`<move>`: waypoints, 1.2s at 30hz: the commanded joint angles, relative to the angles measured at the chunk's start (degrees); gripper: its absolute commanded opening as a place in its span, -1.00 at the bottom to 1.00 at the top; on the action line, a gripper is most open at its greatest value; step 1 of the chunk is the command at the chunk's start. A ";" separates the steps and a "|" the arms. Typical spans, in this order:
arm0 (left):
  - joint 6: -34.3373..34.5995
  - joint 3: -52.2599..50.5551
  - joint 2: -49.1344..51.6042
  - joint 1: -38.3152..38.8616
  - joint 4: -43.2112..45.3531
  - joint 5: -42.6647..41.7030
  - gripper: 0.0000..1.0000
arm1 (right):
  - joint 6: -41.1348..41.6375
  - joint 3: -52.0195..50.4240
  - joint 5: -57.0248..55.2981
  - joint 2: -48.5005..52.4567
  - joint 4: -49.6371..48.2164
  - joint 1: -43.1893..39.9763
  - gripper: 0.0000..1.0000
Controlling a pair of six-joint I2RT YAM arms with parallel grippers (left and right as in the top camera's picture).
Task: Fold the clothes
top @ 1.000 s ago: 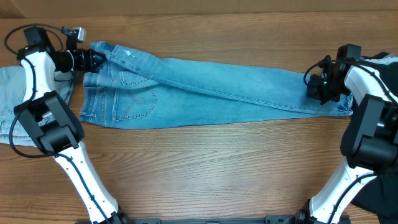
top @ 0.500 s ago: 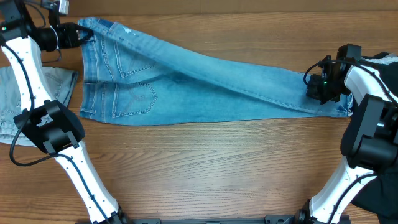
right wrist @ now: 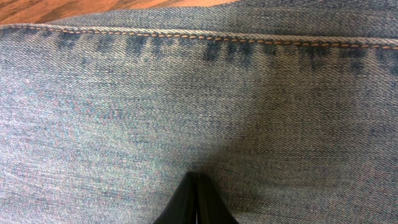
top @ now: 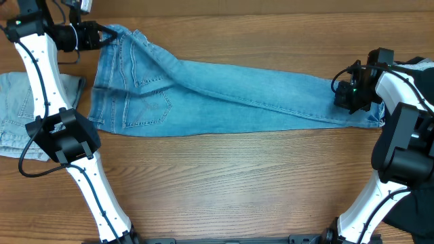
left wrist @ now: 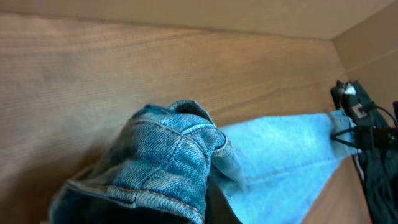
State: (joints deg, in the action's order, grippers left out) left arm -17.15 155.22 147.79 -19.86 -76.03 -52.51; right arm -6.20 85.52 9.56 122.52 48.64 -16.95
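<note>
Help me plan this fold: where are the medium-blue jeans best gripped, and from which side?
Probably the waistband's far corner, from the left end of the table: the jeans lie lengthwise, and that thick stitched edge bunches up there, where the left gripper pinches it.

Medium-blue denim jeans (top: 224,91) lying lengthwise across the table. Back pockets face up at left. Waistband corner bunched and lifted.

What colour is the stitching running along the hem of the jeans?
Tan-orange stitching on the blue jeans; clearest in the right wrist view.
</note>
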 commanded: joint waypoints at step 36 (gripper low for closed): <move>11.37 -3.50 -5.49 13.22 -2.16 36.06 -0.92 | 0.48 16.26 -5.57 7.37 15.61 1.51 -0.92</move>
State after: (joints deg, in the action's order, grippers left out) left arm -7.18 146.85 143.61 -6.02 -83.29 -15.33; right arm -6.02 97.19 7.05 127.90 62.63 -16.23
